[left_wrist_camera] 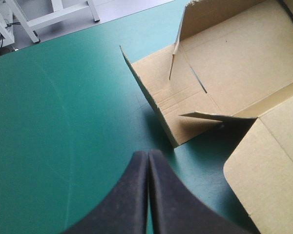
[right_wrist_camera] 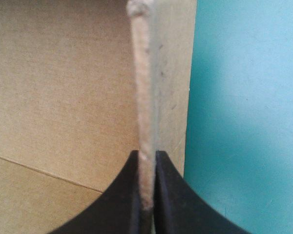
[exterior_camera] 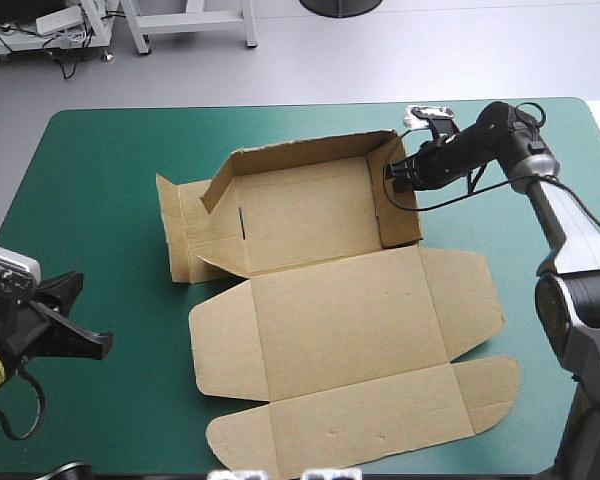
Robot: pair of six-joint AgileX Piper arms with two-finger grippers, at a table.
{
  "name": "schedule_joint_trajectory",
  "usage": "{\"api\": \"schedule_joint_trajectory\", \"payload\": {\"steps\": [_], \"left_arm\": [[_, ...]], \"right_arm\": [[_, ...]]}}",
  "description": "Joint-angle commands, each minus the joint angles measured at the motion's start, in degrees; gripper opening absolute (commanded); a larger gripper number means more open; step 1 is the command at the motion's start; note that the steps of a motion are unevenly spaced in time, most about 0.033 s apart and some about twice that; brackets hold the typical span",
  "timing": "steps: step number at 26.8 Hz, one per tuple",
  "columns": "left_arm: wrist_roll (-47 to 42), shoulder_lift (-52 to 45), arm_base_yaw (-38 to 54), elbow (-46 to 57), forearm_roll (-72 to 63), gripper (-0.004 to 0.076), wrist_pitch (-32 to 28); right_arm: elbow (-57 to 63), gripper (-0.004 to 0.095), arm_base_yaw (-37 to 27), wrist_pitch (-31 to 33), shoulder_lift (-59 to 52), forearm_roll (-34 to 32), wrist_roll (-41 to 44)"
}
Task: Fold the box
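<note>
**Pinching the brown box's [exterior_camera: 310, 215] right wall [exterior_camera: 398, 205]**

Gripping that upright wall's board edge between the right gripper's [right_wrist_camera: 146, 153] black fingers [right_wrist_camera: 117, 195], mid-table toward the far right. Holding the left gripper [left_wrist_camera: 148, 153] pressed together and empty above bare teal-green cover [exterior_camera: 100, 190] at the near left, short of the raised left flap [exterior_camera: 185, 230]. Spreading lid panels [exterior_camera: 345, 335] flat toward the near edge.

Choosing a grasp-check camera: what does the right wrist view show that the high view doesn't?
Right wrist only: the box wall's edge pinched between the right end effector's black fingers. High only: the whole tray, walls raised, lid flat toward the near edge; left end effector off the board. Both: brown board, teal-green cover.
</note>
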Motion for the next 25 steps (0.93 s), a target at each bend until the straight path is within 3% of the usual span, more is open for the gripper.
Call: {"api": "schedule_joint_trajectory", "payload": {"steps": [1,14,21,25], "left_arm": [[-0.9,0.4,-0.1,-0.1,1.9,-0.0003,2.5],[1.9,0.4,-0.1,-0.1,-4.2,-0.0003,2.4],[2.3,0.4,-0.1,-0.1,-4.1,-0.0003,2.4],[3.4,0.4,-0.1,-0.1,-3.9,-0.0003,2.4]], "right_arm": [[0.0,0.0003,1.0,6.3,-1.1,-1.8,-0.3],[0.0,0.0031,1.0,5.8,0.7,-3.4,-0.1],[-0.5,0.0302,2.2,2.4,1.3,-3.6,-0.2],[-3.4,0.0342,2.6,1.7,1.2,-3.5,-0.2]]}}
